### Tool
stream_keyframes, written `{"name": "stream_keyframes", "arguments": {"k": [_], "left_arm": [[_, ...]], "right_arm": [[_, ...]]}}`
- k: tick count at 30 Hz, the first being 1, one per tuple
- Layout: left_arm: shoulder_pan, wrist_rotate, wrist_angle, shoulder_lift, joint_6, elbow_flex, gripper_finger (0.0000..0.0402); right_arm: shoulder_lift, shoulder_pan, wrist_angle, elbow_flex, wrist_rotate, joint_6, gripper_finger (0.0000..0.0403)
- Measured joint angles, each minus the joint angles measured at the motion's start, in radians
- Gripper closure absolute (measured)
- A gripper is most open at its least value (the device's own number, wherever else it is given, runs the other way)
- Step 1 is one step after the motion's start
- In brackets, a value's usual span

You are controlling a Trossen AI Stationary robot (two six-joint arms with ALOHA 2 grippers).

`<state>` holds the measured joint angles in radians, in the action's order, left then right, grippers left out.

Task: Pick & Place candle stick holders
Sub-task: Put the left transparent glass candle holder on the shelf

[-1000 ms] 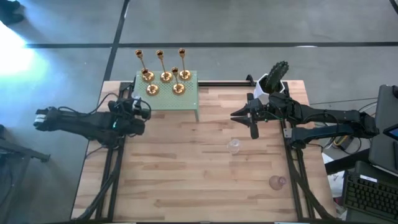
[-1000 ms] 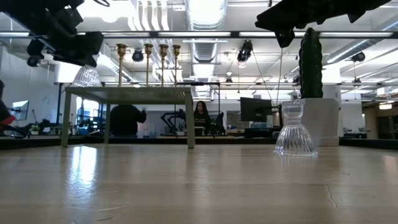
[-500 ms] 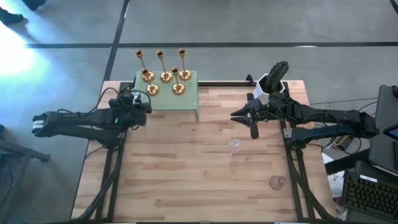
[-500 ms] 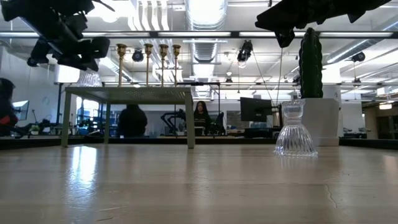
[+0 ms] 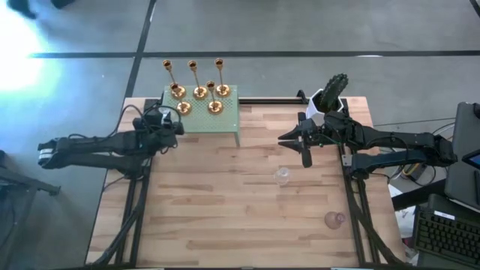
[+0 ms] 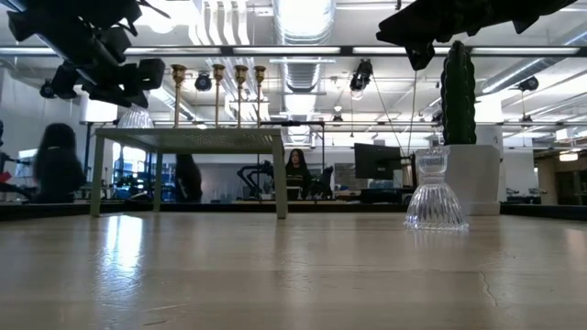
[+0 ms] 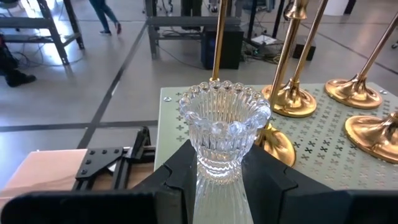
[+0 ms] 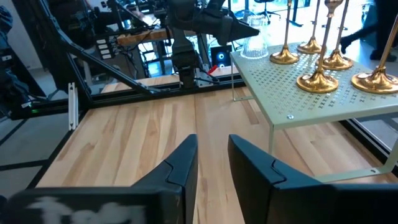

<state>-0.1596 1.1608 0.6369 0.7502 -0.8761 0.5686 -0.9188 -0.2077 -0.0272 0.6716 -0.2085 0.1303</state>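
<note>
Several gold candle stick holders [image 5: 199, 91] stand on their round bases on a green perforated stand [image 5: 225, 118] at the table's far side. My left gripper [image 5: 169, 124] is at the stand's left end, shut on a clear glass holder [image 7: 224, 124]. In the low view that holder's flared base [image 6: 135, 117] is level with the stand's top; I cannot tell whether it touches. Another clear glass holder [image 5: 282, 175] stands on its base at mid table, and a pinkish one [image 5: 334, 219] sits near the right front. My right gripper [image 5: 289, 139] hovers open above the table, holding nothing. My left gripper pinches the glass holder's narrow waist [image 7: 217, 173], below its beaded cup, between the two fingers [image 7: 180, 171]. The fingers come nearly level from the table's left side. The holder stays upright, cup up, over the stand's left end.
A white pot with a green cactus [image 5: 330, 101] stands at the far right, behind my right arm. The stand [image 8: 323, 106] is raised on thin legs. Bare wooden table [image 5: 225, 217] lies in front. People move about in the room beyond the table.
My left gripper has carried the glass holder a little sideways and slightly down, at the green stand's left end, turning slightly as it went. The holder stays upright in the hold.
</note>
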Motion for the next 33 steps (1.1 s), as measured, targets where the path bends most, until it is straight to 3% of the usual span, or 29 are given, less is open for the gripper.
{"name": "stream_keyframes", "arguments": {"k": [15, 23, 33], "left_arm": [[0.0, -0.055, 0.006, -0.001, -0.014, 0.001, 0.0298], [0.0, -0.068, 0.007, -0.001, 0.021, 0.0, 0.0246], [0.0, -0.05, 0.003, -0.011, 0.078, 0.011, 0.0238]], "right_arm": [[0.0, 0.0, 0.0, 0.0, 0.0, 0.0, 0.0326], [0.0, 0.0, 0.0, 0.0, 0.0, 0.0, 0.0314], [0.0, 0.0, 0.0, 0.0, 0.0, 0.0, 0.0322]]}}
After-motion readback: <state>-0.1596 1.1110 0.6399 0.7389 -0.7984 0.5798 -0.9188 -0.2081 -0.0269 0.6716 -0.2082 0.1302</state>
